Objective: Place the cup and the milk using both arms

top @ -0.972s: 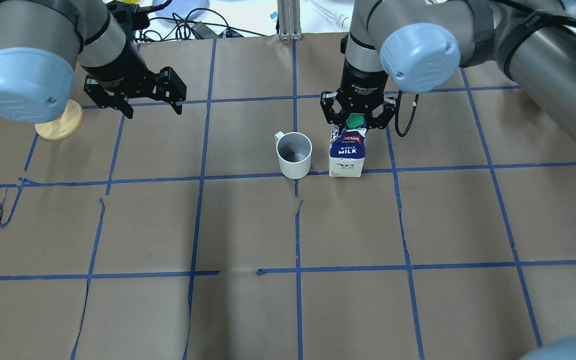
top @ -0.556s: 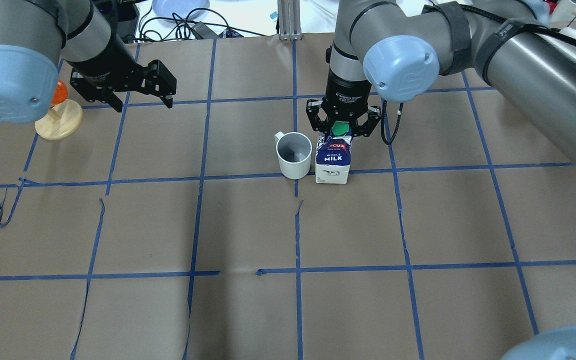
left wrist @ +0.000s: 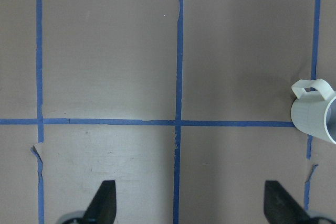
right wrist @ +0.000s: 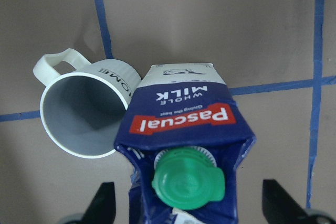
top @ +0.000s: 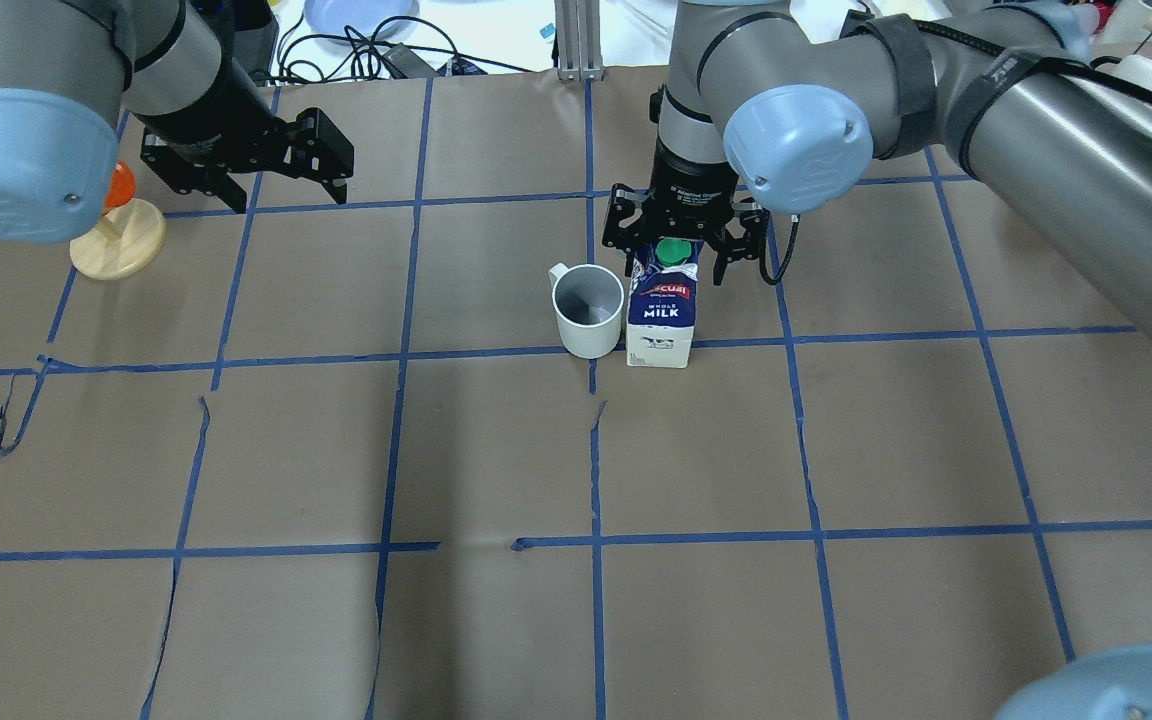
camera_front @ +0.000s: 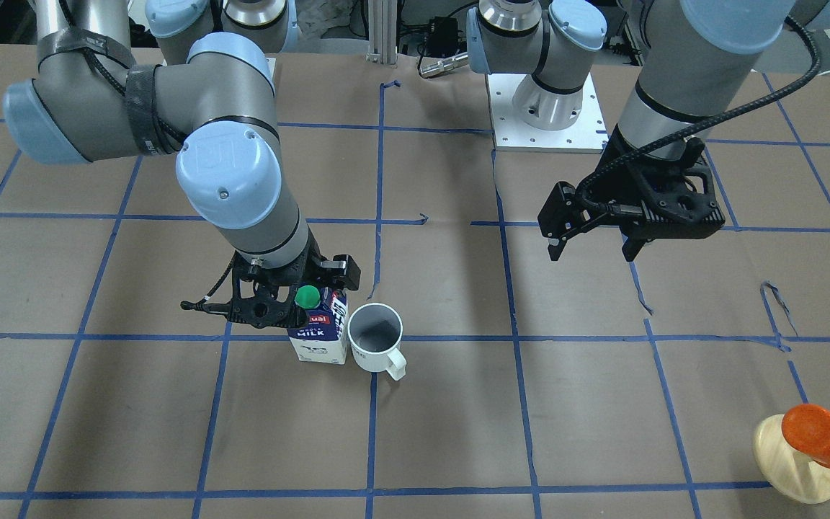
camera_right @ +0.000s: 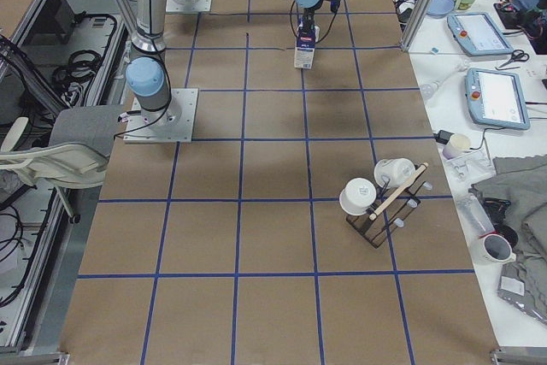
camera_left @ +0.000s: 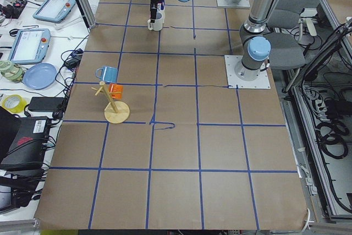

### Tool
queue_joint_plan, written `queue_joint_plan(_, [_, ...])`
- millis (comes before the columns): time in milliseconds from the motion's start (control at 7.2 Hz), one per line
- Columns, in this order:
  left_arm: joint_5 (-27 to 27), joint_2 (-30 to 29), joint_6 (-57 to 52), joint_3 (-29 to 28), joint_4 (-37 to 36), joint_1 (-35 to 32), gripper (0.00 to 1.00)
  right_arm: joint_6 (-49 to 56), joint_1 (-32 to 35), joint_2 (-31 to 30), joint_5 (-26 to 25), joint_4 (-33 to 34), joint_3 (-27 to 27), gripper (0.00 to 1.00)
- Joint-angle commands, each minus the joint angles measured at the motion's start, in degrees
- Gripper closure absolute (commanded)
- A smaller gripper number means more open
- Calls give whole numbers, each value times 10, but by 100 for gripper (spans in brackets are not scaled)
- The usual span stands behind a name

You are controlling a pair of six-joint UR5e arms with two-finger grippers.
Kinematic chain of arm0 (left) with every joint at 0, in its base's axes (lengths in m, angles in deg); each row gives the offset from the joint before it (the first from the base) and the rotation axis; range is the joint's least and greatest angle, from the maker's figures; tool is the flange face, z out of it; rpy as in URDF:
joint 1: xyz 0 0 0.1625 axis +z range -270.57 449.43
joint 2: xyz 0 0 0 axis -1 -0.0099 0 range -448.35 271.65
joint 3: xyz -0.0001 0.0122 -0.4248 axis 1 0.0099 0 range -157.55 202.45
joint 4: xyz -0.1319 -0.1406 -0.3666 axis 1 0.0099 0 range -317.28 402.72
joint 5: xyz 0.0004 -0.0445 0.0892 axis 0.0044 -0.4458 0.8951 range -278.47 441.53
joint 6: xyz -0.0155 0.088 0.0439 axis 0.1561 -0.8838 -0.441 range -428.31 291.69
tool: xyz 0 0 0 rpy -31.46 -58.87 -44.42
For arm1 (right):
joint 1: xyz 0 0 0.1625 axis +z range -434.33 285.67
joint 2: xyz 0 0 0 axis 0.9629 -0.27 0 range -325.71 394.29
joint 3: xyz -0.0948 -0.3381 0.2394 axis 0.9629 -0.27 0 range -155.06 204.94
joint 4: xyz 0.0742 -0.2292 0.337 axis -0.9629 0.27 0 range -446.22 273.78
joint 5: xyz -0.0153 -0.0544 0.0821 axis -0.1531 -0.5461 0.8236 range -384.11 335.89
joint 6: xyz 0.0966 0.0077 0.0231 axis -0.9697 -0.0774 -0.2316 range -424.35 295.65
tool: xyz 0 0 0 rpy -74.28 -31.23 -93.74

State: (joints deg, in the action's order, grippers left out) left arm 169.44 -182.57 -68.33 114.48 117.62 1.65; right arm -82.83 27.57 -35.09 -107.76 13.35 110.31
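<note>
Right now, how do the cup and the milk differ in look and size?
The cup is short, round and white; the milk is taller, box-shaped, dark blue and white. The cup is open on top; the milk is shut with a green cap. Both stand upright, side by side on the table.

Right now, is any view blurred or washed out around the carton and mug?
Right wrist view: sharp, milk label readable, soft shadow beside the cup. Overhead view: even light, no glare. Side views: both things too small for detail.
</note>
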Motion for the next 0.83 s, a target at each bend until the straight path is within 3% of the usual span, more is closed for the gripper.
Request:
queue_joint_plan(0, [2,2,-6,-2,0,1,0,4,-4,-41,-21,-7,-17,0])
queue_joint_plan(139, [5,5,-5,-4,1,1,0,20,-13,-73,-45,-15,-18,0])
queue_joint_plan(694, [8,26,-1,-2,25,2,0,130,-95,-198,-49,-127,-4,0])
